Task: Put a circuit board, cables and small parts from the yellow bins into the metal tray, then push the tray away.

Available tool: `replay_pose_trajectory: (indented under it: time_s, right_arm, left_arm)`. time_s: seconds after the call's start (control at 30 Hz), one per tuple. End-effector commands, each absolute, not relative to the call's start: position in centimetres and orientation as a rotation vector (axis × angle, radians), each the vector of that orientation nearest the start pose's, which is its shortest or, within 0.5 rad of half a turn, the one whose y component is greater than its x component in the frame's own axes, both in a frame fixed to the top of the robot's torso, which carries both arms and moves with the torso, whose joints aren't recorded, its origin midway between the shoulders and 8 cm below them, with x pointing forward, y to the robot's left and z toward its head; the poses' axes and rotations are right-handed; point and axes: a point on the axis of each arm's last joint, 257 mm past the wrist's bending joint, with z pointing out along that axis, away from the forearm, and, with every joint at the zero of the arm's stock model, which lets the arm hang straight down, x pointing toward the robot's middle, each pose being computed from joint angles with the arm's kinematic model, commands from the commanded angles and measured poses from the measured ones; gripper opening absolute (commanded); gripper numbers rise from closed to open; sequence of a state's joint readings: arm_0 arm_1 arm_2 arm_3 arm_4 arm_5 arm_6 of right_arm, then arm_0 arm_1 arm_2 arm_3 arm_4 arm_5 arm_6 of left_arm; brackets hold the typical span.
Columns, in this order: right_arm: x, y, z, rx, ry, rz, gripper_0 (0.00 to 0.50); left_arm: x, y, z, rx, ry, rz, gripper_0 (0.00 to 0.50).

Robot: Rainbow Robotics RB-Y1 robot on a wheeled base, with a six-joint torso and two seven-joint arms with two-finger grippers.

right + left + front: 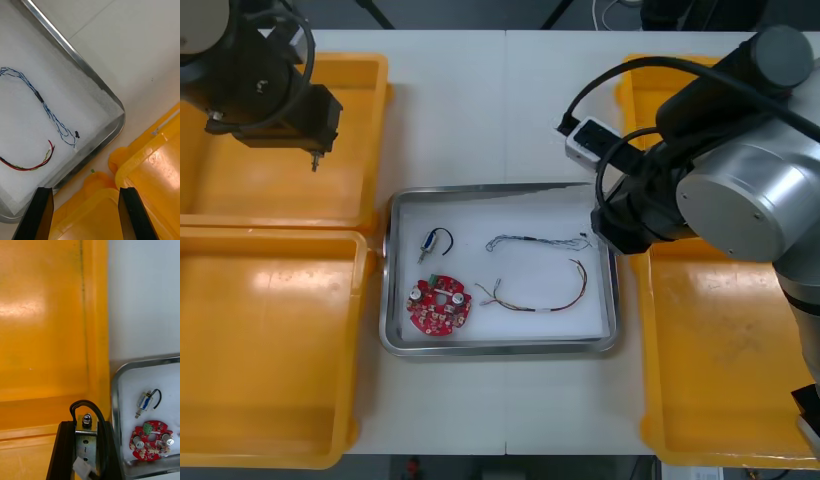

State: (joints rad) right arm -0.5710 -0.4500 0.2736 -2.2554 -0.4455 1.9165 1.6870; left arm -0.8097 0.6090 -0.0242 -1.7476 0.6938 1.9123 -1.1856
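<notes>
Two claws for you to check. Your left claw (pixel 87 426) hangs over the far yellow bin (pixel 280 160) left of the metal tray (pixel 500 347), clamped on a small metal part (pixel 86 440) with a looped black cable (pixel 87 401). Inside the tray you see a second metal part (pixel 435 240), the red circuit board (pixel 438 305), the blue and white cable (pixel 535 240) and the red and yellow cable (pixel 545 300). Your right claw (pixel 86 210) hovers just right of the tray over the right yellow bins (pixel 150 176), fingers (pixel 131 213) spread apart, holding nothing.
</notes>
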Motion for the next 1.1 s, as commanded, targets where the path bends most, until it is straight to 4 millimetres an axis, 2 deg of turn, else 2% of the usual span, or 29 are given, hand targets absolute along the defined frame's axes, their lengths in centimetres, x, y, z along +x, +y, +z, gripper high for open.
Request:
replay_pose_trajectory:
  time_s: [0.03, 0.1, 0.13, 0.17, 0.33, 0.5, 0.73, 0.83, 1.1]
  right_arm:
    - [43.4, -16.7, -12.5, -0.793, 2.295, -0.164, 0.500]
    - [43.1, -18.4, -12.6, -0.715, 2.319, -0.170, 0.500]
    - [43.1, -18.4, -12.6, -0.715, 2.319, -0.170, 0.500]
    - [42.7, -20.1, -12.8, -0.652, 2.338, -0.179, 0.500]
    - [42.1, -23.0, -13.2, -0.551, 2.369, -0.187, 0.500]
    - [41.0, -26.7, -13.5, -0.417, 2.401, -0.175, 0.500]
    - [38.9, -31.0, -14.3, -0.287, 2.460, -0.141, 0.500]
    - [37.7, -32.8, -14.9, -0.217, 2.489, -0.116, 0.500]
    - [35.6, -34.9, -16.6, -0.115, 2.546, -0.092, 0.500]
  left_arm:
    - [50.4, 19.3, -7.9, 0.088, 2.585, -0.141, 0.000]
    - [49.8, 17.3, -8.4, 0.108, 2.596, -0.151, 0.000]
    - [49.8, 17.3, -8.4, 0.108, 2.596, -0.151, 0.000]
    - [49.0, 15.6, -8.9, 0.108, 2.617, -0.177, 0.000]
    - [48.0, 12.0, -10.5, 0.096, 2.649, -0.242, 0.000]
    - [47.8, 8.3, -14.0, 0.132, 2.651, -0.243, 0.000]
    - [48.4, 6.1, -18.2, 0.173, 2.671, -0.260, 0.001]
    - [48.8, 5.9, -20.1, 0.183, 2.684, -0.249, 0.000]
    - [49.6, 5.7, -22.8, 0.209, 2.677, -0.207, 0.000]
